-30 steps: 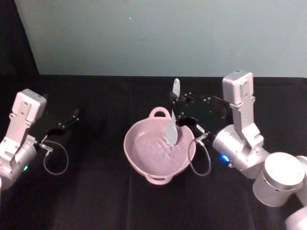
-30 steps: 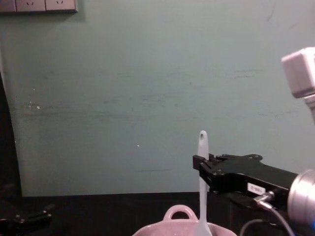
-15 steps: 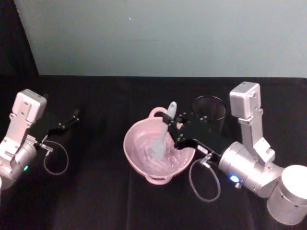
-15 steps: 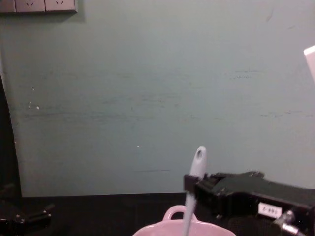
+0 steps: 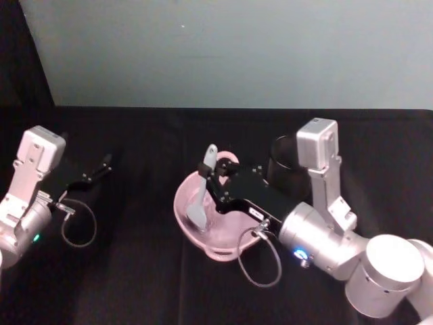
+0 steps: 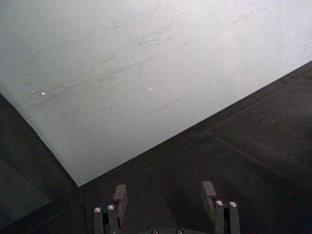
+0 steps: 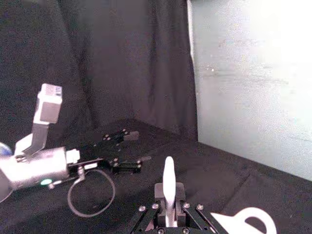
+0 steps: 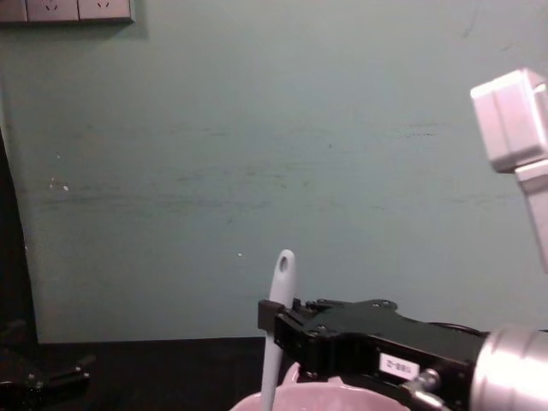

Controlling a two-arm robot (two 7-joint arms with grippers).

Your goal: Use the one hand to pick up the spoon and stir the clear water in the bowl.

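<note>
Stirring is the step in hand, and it will likely go best with the blade swept in smooth circles low in the bowl (image 5: 179,215), off its wall so it does not slide on the worktop (image 5: 135,284), and slowly enough that nothing slops over. The right tool (image 5: 209,177) is clamped on the spoon (image 5: 198,208) high on the handle, just below the holed tip; the blade dips into the bowl's left part. The right arm (image 5: 325,237) reaches in from the right, low across the rim, wrist near level, with the black mesh cup (image 5: 281,159) behind it; the left tool (image 6: 165,187) sits parked well apart at the worktop's left, fingers spread wide, holding nothing.
</note>
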